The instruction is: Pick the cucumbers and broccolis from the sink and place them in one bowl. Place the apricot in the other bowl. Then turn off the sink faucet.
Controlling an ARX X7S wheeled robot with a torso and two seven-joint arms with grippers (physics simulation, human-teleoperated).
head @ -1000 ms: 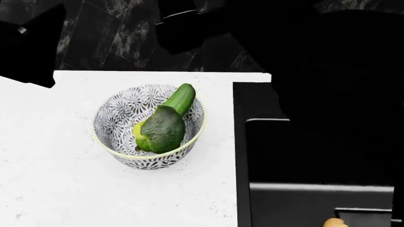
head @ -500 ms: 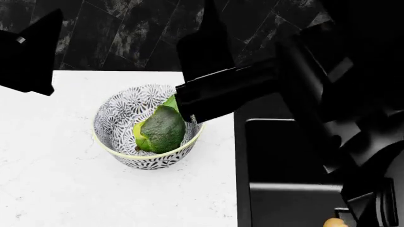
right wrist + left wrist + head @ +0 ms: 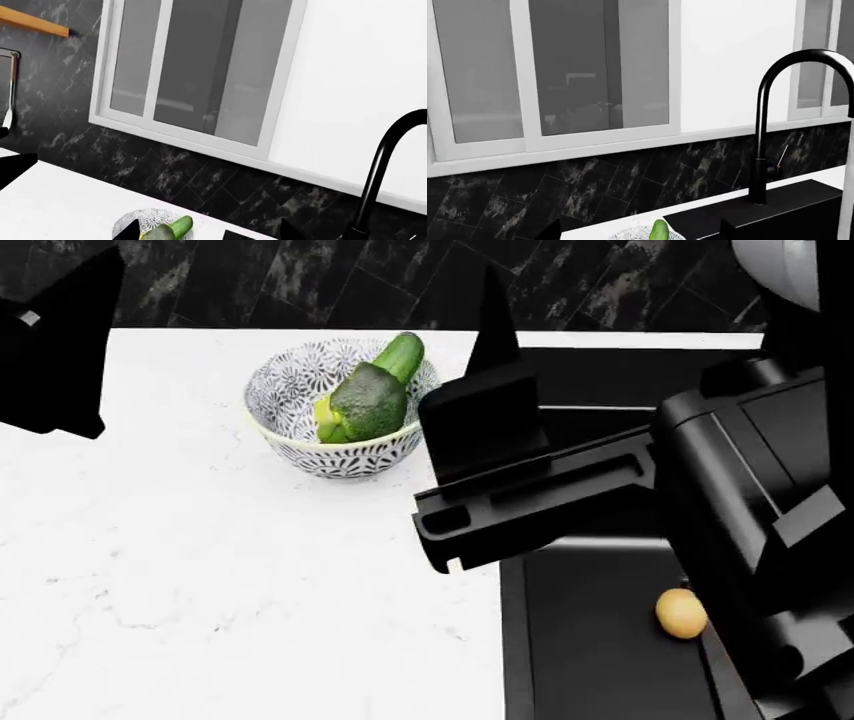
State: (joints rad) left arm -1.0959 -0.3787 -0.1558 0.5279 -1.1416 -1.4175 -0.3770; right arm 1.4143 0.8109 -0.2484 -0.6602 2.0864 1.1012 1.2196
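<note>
My right arm (image 3: 534, 495) filled the centre and right of the head frame, and I could not tell how its jaws stood, nor those of the left arm (image 3: 54, 340) at the upper left edge. The white counter (image 3: 200, 580) lay bare across the lower left beside the black sink (image 3: 601, 640). The patterned bowl (image 3: 334, 455), upper centre, held a broccoli (image 3: 363, 405) and a cucumber (image 3: 400, 355), and the apricot (image 3: 681, 613) sat in the sink at lower right.

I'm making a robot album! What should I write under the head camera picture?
Cucumber and broccoli sit in the patterned bowl; the apricot waits in the sink.
</note>
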